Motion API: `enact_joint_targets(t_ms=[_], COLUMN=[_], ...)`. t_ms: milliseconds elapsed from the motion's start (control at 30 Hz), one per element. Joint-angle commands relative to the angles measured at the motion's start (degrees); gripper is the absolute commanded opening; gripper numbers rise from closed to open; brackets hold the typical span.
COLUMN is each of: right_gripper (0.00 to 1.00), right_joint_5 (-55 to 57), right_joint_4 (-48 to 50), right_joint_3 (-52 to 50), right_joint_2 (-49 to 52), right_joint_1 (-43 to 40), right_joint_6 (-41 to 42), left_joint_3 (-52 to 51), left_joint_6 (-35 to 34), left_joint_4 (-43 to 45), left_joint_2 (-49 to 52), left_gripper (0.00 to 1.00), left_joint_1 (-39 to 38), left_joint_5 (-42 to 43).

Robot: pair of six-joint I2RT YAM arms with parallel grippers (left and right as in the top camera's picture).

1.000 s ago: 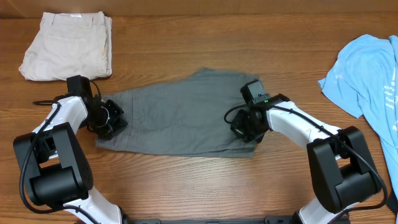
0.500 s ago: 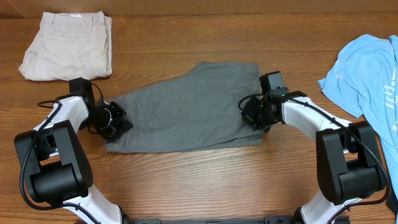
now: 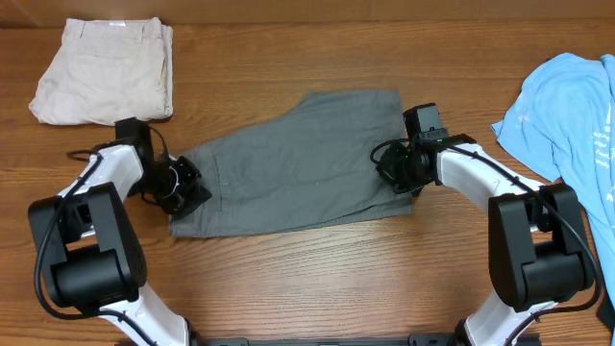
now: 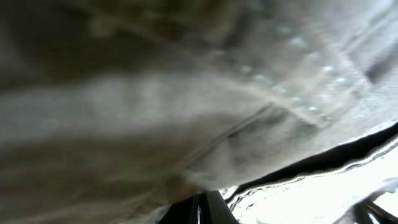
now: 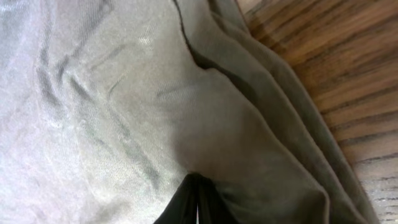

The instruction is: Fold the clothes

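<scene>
The left gripper [image 3: 179,185] is clamped on one end of the grey shorts [image 3: 298,163], and the right gripper [image 3: 398,175] is pinched shut on the opposite end. The shorts are spread across the middle of the desk [image 3: 288,288]; beige shorts [image 3: 104,82] lie folded at its far left corner, a light-blue T-shirt [image 3: 572,115] at its right edge. For a clean fold, both ends are best lifted level together, the cloth taut, edge laid on edge.
</scene>
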Motion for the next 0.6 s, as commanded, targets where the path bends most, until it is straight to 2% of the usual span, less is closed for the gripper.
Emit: enact_joint_targets(t_ms=[0,200,567], right_gripper=[0.04,0.04,0.04], right_joint_5=[5.5,5.5,5.5], right_joint_4=[-0.9,-2.5,-3.0], right_joint_3=[0.8,0.8,0.8], right_joint_2=[1.1,1.1,1.1], right_joint_1=[-0.7,-0.7,-0.7], right_joint_6=[-0.4,-0.4,-0.4], left_joint_3=[3.0,5.6,5.6], left_joint_6=[2.3,3.0,2.8], left_joint_4=[0.9,1.0,2.3], left_joint_2=[3.3,3.3,3.8], left_gripper=[0.06,0.10,0.12], left_joint_1=[0.2,0.1,0.1], left_joint_5=[-11.7,-12.1,-19.8])
